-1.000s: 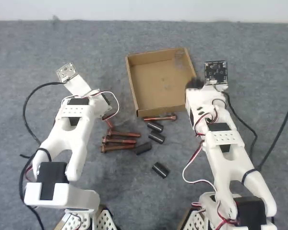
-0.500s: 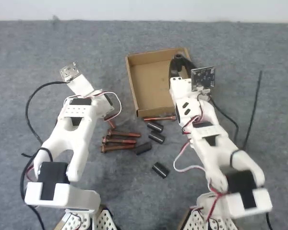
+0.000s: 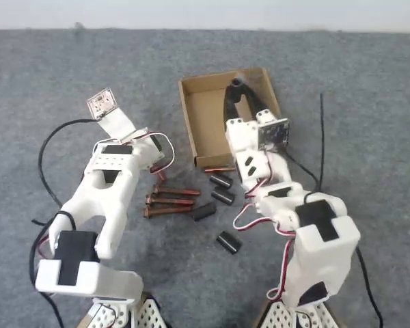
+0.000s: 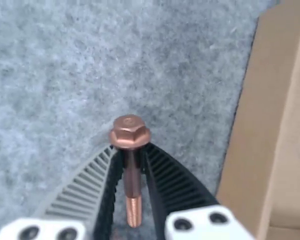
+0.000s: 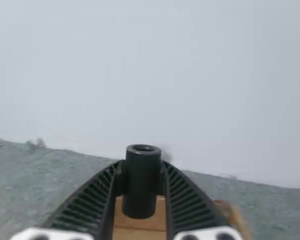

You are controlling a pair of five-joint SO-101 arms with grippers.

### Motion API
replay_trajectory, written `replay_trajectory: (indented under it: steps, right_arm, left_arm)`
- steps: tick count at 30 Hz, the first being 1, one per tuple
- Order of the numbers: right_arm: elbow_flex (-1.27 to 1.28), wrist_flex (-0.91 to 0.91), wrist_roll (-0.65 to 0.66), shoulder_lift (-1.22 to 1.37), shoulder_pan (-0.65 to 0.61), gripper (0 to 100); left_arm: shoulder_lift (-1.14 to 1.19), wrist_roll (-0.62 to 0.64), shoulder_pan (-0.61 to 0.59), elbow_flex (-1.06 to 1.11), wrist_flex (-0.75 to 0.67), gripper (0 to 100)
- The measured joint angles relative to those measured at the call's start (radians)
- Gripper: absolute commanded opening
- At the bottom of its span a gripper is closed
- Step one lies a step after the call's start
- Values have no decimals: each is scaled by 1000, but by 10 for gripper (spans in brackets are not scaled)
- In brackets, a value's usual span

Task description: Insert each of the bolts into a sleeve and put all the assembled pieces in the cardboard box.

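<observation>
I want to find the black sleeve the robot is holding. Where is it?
The black sleeve is clamped in the right tool, held over the cardboard box near the middle of its far side in the high view.

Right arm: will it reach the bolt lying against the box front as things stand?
Probably not yet: nothing covers the bolt, but the right end effector is already shut on a sleeve above the cardboard box.

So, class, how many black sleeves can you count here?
5. One sleeve, a second, a third and a fourth lie loose on the carpet; the fifth is clamped in the right gripper above the cardboard box. Others could be hidden.
</observation>
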Motion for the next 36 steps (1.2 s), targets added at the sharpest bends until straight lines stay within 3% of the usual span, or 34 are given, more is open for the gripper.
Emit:
replay_trajectory:
  steps: [18,36]
  right_arm:
    - [451,-427,0,18,-66,6]
    - [680,-497,-21,-18,-68,6]
  left_arm:
    - [0,-2,0,0,0,12]
    - [0,-2,0,0,0,12]
